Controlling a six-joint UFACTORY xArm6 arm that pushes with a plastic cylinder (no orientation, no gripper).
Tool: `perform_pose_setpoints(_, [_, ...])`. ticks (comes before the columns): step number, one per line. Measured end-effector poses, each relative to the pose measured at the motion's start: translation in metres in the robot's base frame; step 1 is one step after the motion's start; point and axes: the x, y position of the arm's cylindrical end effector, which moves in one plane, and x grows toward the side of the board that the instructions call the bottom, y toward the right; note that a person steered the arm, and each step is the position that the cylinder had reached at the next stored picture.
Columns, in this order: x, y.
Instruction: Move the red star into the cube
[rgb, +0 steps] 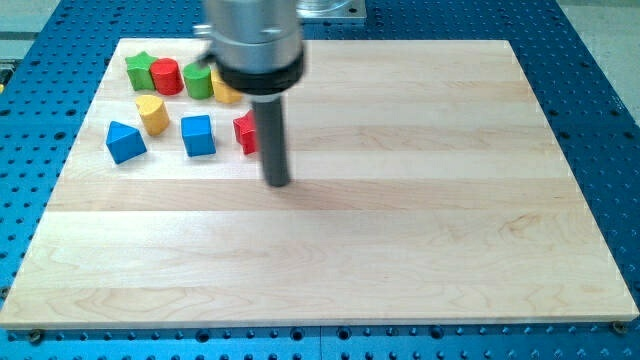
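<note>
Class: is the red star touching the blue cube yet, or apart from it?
Apart. Bare wood shows between the red star and the blue cube; my tip sits at the star's lower right.

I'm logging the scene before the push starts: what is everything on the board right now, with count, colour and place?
Star: 1, green, top-left corner of the board.
Cylinder: 1, red, right of the green star.
Green block: 1, shape unclear, right of the red cylinder.
Yellow block: 1, mostly hidden behind the arm.
Heart: 1, yellow, below the cylinder.
Triangle: 1, blue, leftmost.
Cube: 1, blue, right of the heart.
Red star: 1, partly hidden, right of the cube.
Board: 1, wooden.
My tip: 1, dark, just lower right of the red star.
</note>
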Motion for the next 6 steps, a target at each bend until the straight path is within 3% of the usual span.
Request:
perform_pose_setpoints(1, [-0.053,0.026])
perform_pose_setpoints(2, [-0.066,-0.017])
perform_pose_setpoints(4, [-0.033,-0.052])
perform_pose_setpoints(6, [0.019,-0.047])
